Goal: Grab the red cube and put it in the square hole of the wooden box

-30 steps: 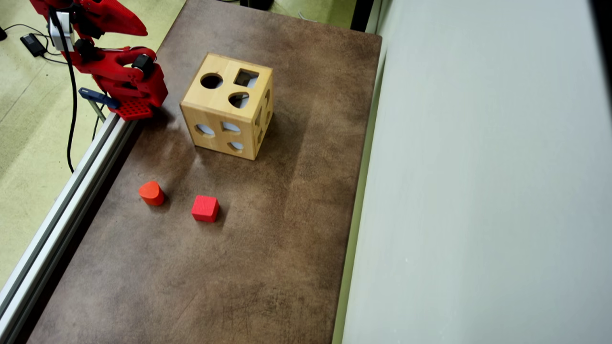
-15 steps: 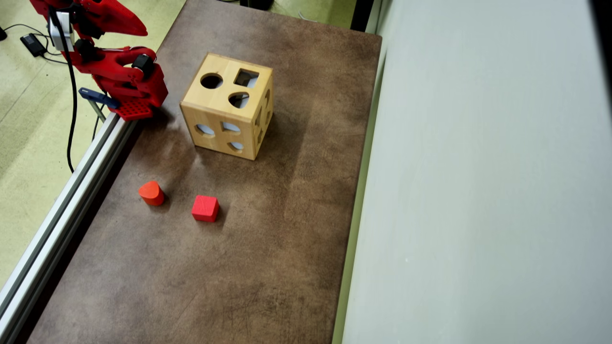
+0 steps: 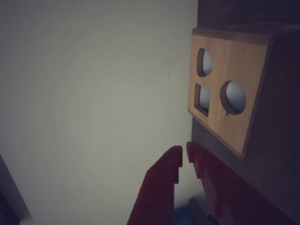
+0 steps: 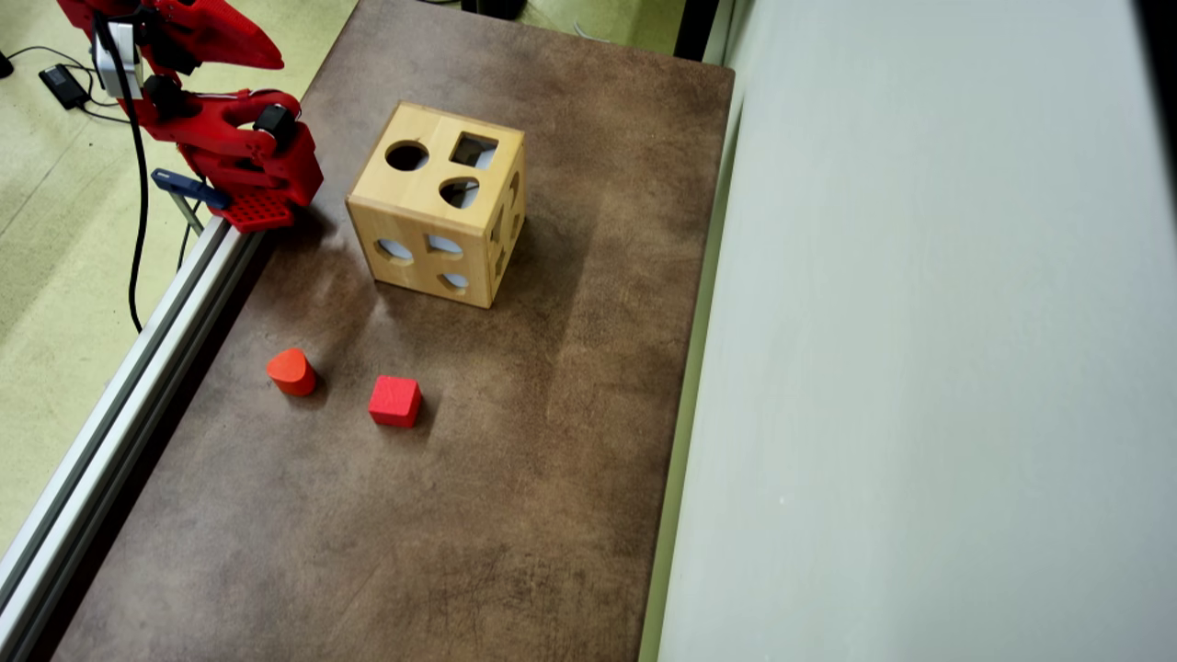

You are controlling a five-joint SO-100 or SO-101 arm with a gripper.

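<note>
The red cube (image 4: 394,401) lies on the brown table, in front of the wooden box (image 4: 437,202) in the overhead view. The box's top has a square hole (image 4: 474,150) beside a round hole and a drop-shaped one. My red gripper (image 3: 184,152) is empty, its tips almost touching. In the overhead view it sits folded back at the top left (image 4: 267,57), far from the cube. The wrist view shows one face of the box (image 3: 225,93) with a square hole (image 3: 203,98) and two round ones. The cube is out of the wrist view.
A red rounded block (image 4: 291,371) stands left of the cube. An aluminium rail (image 4: 138,368) runs along the table's left edge, with the arm's base (image 4: 262,188) clamped at its top. A pale wall (image 4: 919,368) borders the right side.
</note>
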